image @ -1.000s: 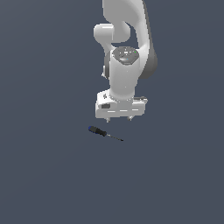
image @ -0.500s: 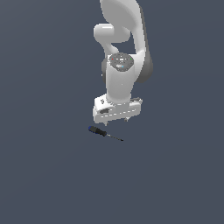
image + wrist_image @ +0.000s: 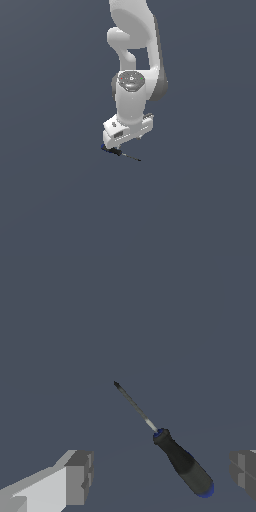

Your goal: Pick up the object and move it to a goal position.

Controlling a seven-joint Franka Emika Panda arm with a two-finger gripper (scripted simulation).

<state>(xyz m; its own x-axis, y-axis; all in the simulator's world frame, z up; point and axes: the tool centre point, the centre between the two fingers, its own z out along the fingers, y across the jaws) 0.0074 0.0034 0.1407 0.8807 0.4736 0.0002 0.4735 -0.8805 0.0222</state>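
You see jaws spread wide, nothing held; gripper (image 3: 162, 476) low over flat grey floor (image 3: 55, 200). Screwdriver (image 3: 170, 448) lies flat between fingers (image 3: 77, 476), handle in the gap, no contact with either pad. Long axis runs diagonal to the jaw line. In exterior view, handle sits under gripper body, shaft tip pointing toward exterior view's right and slightly down-frame. Arm (image 3: 132, 95) upright above.

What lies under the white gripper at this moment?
The small screwdriver with a blue-and-black handle and thin metal shaft lies flat on the grey floor, between the open grey fingers. In the exterior view the white gripper covers only part of the handle; the shaft pokes out.
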